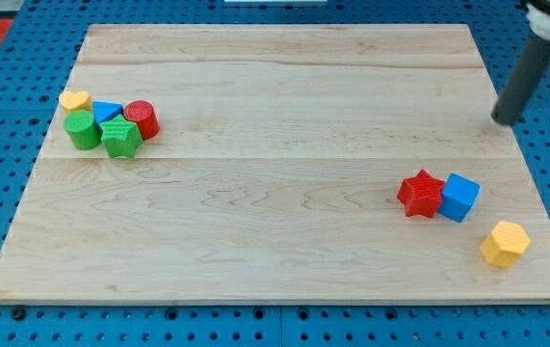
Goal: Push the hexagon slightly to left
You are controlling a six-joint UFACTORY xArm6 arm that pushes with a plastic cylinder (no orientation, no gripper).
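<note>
The yellow hexagon [504,243] lies near the board's lower right corner. My tip [502,121] rests near the right edge, well above the hexagon and apart from every block. A red star [421,194] and a blue cube [459,197] touch each other just up and left of the hexagon.
A cluster sits at the upper left: a yellow block [75,100], a blue block [107,112], a red cylinder [143,119], a green round block [83,130] and a green star-like block [120,138]. The wooden board [275,173] lies on a blue pegboard.
</note>
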